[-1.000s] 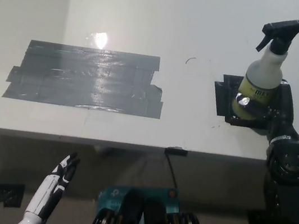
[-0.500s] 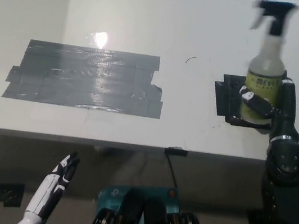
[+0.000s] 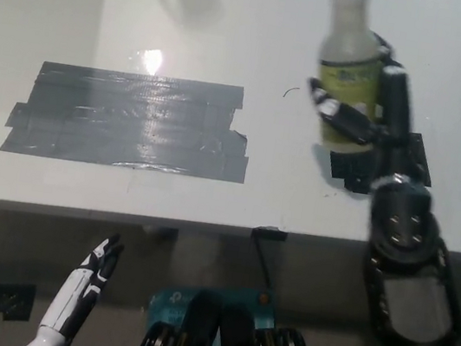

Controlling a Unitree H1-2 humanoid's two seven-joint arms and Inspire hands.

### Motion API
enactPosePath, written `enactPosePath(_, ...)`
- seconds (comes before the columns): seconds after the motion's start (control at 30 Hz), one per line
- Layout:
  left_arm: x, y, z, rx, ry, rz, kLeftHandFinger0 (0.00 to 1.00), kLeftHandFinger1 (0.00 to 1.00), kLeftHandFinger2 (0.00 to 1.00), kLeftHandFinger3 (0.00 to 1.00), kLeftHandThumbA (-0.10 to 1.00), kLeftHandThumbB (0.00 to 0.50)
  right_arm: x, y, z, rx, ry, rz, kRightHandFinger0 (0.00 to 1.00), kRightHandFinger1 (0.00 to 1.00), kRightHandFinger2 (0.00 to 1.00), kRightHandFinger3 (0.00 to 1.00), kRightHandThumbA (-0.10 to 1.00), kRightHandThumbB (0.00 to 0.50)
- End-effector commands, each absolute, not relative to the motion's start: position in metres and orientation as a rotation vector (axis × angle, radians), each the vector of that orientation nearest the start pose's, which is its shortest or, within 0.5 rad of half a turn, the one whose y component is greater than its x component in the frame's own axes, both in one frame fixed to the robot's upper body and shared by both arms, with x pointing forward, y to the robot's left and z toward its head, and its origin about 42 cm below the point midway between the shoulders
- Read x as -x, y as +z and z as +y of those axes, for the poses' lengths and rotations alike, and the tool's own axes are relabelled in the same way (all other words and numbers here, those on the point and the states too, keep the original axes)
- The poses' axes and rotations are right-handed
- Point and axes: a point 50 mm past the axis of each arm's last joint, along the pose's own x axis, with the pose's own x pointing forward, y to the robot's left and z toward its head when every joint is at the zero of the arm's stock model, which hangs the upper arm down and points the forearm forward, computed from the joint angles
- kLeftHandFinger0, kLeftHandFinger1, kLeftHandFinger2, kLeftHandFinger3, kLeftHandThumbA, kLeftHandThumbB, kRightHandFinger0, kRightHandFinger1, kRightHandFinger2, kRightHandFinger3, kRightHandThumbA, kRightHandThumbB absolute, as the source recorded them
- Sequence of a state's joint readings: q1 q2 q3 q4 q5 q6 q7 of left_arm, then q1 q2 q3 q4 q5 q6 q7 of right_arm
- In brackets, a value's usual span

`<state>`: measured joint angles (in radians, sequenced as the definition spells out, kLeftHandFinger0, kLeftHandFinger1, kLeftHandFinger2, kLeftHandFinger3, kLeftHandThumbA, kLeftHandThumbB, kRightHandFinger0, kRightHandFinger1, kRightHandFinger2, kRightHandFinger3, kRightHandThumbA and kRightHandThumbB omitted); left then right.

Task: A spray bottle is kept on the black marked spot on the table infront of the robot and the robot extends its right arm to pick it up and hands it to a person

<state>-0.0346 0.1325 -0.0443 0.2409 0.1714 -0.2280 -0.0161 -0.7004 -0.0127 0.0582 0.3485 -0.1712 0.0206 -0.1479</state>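
Spray bottle up off its mark, held in the black hand.

Over the white table (image 3: 238, 16), the right hand (image 3: 371, 116) wraps the spray bottle (image 3: 346, 86) round its body, above the black marked spot (image 3: 408, 162). Likely light, stiff, smooth plastic, so mid-body looks the safest hold; a yellowish label wraps the lower part. The left hand (image 3: 91, 278) rests low, fingers straight.

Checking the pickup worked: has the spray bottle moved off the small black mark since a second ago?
Yes. The spray bottle, held in the right robot hand, has moved up and toward picture left of the black mark.
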Motion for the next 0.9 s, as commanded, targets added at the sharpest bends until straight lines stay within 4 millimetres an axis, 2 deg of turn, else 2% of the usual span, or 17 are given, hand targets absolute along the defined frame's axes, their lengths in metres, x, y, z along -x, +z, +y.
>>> enactPosePath(0.0, -0.291, 0.065, 0.242, -0.296, -0.101, -0.082, 1.0, 1.0, 1.0, 1.0, 1.0, 0.5, -0.491, 0.322, -0.088, 0.24, 0.129, -0.431, 0.08, 0.53, 0.88, 0.91, -0.1, 0.128)
enactPosePath(0.1, -0.291, 0.066, 0.241, -0.298, -0.106, -0.082, 1.0, 1.0, 1.0, 1.0, 1.0, 0.5, -0.499, 0.319, -0.074, 0.212, 0.152, -0.389, 0.06, 0.51, 0.87, 0.91, -0.1, 0.123)
enactPosePath(0.2, -0.292, 0.066, 0.241, -0.294, -0.108, -0.085, 1.0, 1.0, 1.0, 1.0, 1.0, 0.5, -0.51, 0.314, -0.062, 0.223, 0.154, -0.364, 0.03, 0.48, 0.85, 0.9, -0.1, 0.146)
enactPosePath(0.33, -0.29, 0.066, 0.241, -0.296, -0.107, -0.081, 1.0, 1.0, 1.0, 1.0, 1.0, 0.5, -0.523, 0.307, -0.052, 0.243, 0.152, -0.302, 0.02, 0.47, 0.86, 0.9, -0.1, 0.129)
enactPosePath(0.5, -0.29, 0.066, 0.241, -0.3, -0.11, -0.08, 1.0, 1.0, 1.0, 1.0, 1.0, 0.5, -0.534, 0.307, -0.05, 0.239, 0.136, -0.254, 0.01, 0.48, 0.89, 0.94, -0.1, 0.114)
enactPosePath(0.57, -0.29, 0.066, 0.241, -0.305, -0.112, -0.081, 1.0, 1.0, 1.0, 1.0, 1.0, 0.5, -0.538, 0.306, -0.049, 0.236, 0.13, -0.242, 0.0, 0.47, 0.88, 0.93, -0.1, 0.112)
enactPosePath(0.6, -0.291, 0.066, 0.241, -0.311, -0.114, -0.08, 1.0, 1.0, 1.0, 1.0, 1.0, 0.5, -0.541, 0.307, -0.051, 0.24, 0.121, -0.242, 0.0, 0.47, 0.85, 0.88, -0.1, 0.113)
enactPosePath(0.67, -0.291, 0.066, 0.241, -0.313, -0.115, -0.08, 1.0, 1.0, 1.0, 1.0, 1.0, 0.5, -0.544, 0.306, -0.055, 0.237, 0.109, -0.24, 0.0, 0.46, 0.83, 0.85, -0.1, 0.121)
enactPosePath(0.7, -0.29, 0.066, 0.241, -0.313, -0.115, -0.08, 1.0, 1.0, 1.0, 1.0, 1.0, 0.5, -0.545, 0.306, -0.056, 0.235, 0.106, -0.239, 0.0, 0.46, 0.83, 0.85, -0.1, 0.1)
enactPosePath(0.73, -0.29, 0.067, 0.241, -0.313, -0.116, -0.079, 1.0, 1.0, 1.0, 1.0, 1.0, 0.5, -0.547, 0.304, -0.059, 0.228, 0.098, -0.235, 0.01, 0.48, 0.84, 0.85, -0.1, 0.14)
enactPosePath(0.77, -0.291, 0.067, 0.241, -0.313, -0.117, -0.078, 1.0, 1.0, 1.0, 1.0, 1.0, 0.5, -0.548, 0.304, -0.062, 0.222, 0.093, -0.232, 0.01, 0.48, 0.84, 0.85, -0.1, 0.142)
enactPosePath(0.8, -0.291, 0.067, 0.241, -0.313, -0.117, -0.078, 1.0, 1.0, 1.0, 1.0, 1.0, 0.5, -0.549, 0.303, -0.065, 0.217, 0.088, -0.23, 0.05, 0.52, 0.88, 0.88, 0.0, 0.192)
enactPosePath(0.83, -0.291, 0.067, 0.24, -0.314, -0.119, -0.079, 1.0, 1.0, 1.0, 1.0, 1.0, 0.5, -0.549, 0.302, -0.066, 0.215, 0.084, -0.232, 0.11, 0.55, 0.87, 0.85, 0.07, 0.2)
enactPosePath(0.87, -0.292, 0.067, 0.24, -0.313, -0.12, -0.078, 1.0, 1.0, 1.0, 1.0, 1.0, 0.5, -0.548, 0.301, -0.072, 0.202, 0.1, -0.241, 0.58, 1.0, 1.0, 1.0, 0.47, 0.391)
